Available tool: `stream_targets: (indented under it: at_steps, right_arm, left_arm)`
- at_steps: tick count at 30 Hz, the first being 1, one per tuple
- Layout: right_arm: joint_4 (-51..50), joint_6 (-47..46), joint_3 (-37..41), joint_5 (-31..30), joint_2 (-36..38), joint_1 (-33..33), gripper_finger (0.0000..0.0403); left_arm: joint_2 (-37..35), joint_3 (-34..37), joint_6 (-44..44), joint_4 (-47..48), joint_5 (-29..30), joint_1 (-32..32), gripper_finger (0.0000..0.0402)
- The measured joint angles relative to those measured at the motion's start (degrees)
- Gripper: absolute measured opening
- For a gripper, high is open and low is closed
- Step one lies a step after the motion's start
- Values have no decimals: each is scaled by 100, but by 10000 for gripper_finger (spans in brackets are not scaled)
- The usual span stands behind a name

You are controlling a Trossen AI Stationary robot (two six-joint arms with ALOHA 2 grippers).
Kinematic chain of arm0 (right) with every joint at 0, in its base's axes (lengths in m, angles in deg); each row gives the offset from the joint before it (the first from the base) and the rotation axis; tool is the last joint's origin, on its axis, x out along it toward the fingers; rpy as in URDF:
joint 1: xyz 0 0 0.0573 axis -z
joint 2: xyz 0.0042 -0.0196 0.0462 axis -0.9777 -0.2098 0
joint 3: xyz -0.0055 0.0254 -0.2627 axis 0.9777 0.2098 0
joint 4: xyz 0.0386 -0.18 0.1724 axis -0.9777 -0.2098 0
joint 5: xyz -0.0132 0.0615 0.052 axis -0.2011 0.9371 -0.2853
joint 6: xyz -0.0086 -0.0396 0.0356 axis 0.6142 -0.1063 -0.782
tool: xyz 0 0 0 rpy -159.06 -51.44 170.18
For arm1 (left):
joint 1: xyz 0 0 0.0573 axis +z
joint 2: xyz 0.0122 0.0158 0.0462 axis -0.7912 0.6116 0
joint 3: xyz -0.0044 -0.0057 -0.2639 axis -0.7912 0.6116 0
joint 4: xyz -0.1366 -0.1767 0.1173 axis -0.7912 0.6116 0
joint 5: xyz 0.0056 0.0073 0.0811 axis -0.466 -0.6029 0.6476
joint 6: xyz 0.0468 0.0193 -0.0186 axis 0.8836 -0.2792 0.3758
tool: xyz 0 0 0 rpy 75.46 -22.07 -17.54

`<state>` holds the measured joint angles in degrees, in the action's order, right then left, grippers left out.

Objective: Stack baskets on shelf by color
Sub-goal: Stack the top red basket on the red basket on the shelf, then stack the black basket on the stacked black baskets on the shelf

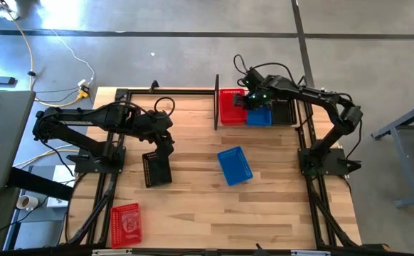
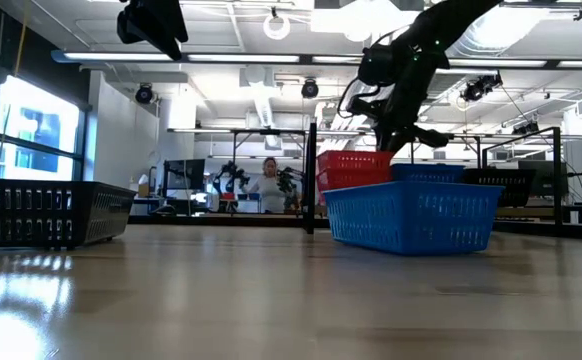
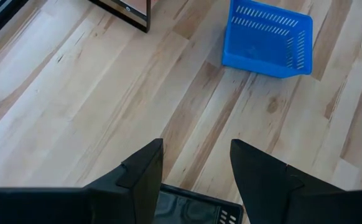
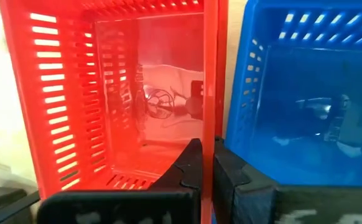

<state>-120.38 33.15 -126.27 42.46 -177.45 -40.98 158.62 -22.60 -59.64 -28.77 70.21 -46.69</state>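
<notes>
High view shows the low black wire shelf (image 1: 264, 107) at the far edge of the pale wooden table (image 1: 193, 213), right of centre. On it stand a red perforated plastic basket (image 1: 230, 105) at its left end, a blue perforated plastic basket (image 1: 259, 116) touching that one's right side, and a black basket (image 1: 284, 111) farther right, partly hidden by the arm. The low view suggests the red stack holds more than one basket, though the count cannot be told.

The right gripper (image 1: 244, 104) hangs over the shelf where the red and blue baskets meet. In the right wrist view its fingers (image 4: 190, 165) are closed on the red basket's right wall, which shows between them.

The left gripper (image 1: 166, 142) hovers over the left half of the table, just beyond the far end of a loose black perforated plastic basket (image 1: 157, 169) lying on the boards. The left wrist view shows its two dark fingers (image 3: 140, 177) part open with bare wood between them and nothing held; the rim of the loose black basket (image 3: 193, 208) shows below them.

A second blue perforated basket (image 1: 234, 165) sits alone near the table's middle, turned at a slant, well apart from the shelf. A second red perforated basket (image 1: 126, 223) rests at the near left corner.

In the low view a person (image 2: 269, 188) is seen in the room far behind the table.
</notes>
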Motion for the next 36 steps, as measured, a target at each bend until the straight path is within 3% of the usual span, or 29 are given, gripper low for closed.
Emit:
stream_targets:
  at_steps: [6,17,27,36]
  right_arm:
    - [1,89,0,-65,0,-21,15]
    - [155,149,0,-121,70,11,97]
    - [212,434,0,-51,599,-32,101]
    - [188,735,0,12,1304,-433,101]
  left_arm:
    - [0,0,-3,0,11,0,177]
    - [0,0,-9,0,9,0,177]
    - [0,0,-61,2,-60,-4,177]
    - [0,0,-151,9,-507,-142,177]
